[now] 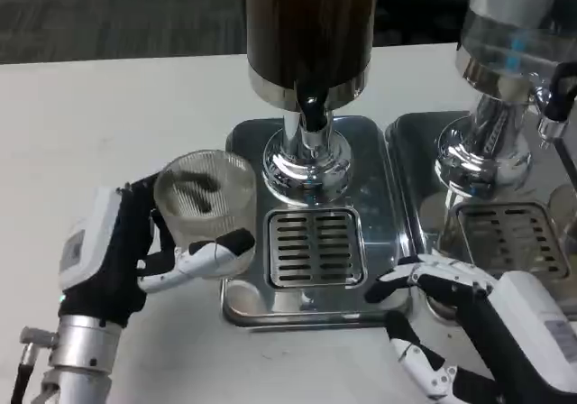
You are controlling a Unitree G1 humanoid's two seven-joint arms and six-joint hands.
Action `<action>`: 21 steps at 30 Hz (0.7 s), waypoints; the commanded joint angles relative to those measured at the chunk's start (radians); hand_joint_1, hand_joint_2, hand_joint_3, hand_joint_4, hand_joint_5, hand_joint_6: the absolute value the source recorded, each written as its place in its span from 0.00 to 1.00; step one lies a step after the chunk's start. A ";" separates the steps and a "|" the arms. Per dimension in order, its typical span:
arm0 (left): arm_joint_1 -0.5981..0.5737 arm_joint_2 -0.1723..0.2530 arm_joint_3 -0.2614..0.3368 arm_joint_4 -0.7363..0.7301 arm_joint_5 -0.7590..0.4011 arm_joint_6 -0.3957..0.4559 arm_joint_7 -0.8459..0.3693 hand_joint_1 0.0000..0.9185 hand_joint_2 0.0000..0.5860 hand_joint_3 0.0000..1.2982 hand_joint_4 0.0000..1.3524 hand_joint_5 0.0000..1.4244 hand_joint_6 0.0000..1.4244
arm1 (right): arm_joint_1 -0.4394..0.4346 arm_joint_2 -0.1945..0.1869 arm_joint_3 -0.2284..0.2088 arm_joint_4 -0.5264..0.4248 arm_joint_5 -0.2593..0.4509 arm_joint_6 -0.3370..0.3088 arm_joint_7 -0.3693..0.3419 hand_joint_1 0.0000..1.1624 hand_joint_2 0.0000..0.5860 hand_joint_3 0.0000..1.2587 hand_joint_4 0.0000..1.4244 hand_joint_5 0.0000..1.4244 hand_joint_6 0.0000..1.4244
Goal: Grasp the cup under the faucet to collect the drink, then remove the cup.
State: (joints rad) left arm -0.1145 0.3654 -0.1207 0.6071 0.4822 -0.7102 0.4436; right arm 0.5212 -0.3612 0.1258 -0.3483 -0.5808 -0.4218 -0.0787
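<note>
Head view | left hand (126, 251) gripping ribbed clear glass cup (204, 202) beside chrome drip tray (379, 197) | right hand (451, 305) resting fingers spread, grasping nothing, on tray edge
</note>
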 commanded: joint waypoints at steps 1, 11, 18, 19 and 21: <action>-0.062 -0.027 -0.022 0.043 0.008 0.016 -0.019 0.47 0.00 0.64 0.73 0.83 1.00 | 0.014 0.011 -0.011 -0.017 0.007 -0.016 -0.011 0.41 0.85 0.42 0.27 0.19 0.16; -0.173 -0.073 -0.082 0.177 0.048 0.074 -0.023 0.47 0.00 0.64 0.73 0.83 1.00 | 0.031 0.025 -0.013 -0.036 0.031 -0.002 0.014 0.41 0.85 0.43 0.27 0.19 0.17; -0.217 -0.092 -0.115 0.248 0.054 0.088 -0.032 0.47 0.00 0.64 0.72 0.81 1.00 | 0.027 0.036 -0.015 -0.051 0.035 0.009 0.033 0.41 0.85 0.43 0.27 0.19 0.17; -0.221 -0.096 -0.119 0.256 0.056 0.092 -0.033 0.46 0.00 0.63 0.71 0.81 0.99 | 0.027 0.037 -0.018 -0.054 0.038 0.012 0.036 0.41 0.85 0.43 0.27 0.19 0.17; -0.232 -0.104 -0.124 0.274 0.055 0.097 -0.036 0.44 0.00 0.62 0.71 0.80 0.99 | 0.025 0.038 -0.022 -0.059 0.042 0.018 0.043 0.41 0.85 0.43 0.27 0.19 0.17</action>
State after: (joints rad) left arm -0.3149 0.2743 -0.2385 0.8611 0.5470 -0.6163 0.4063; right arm 0.5492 -0.3253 0.1178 -0.3923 -0.5548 -0.4166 -0.0477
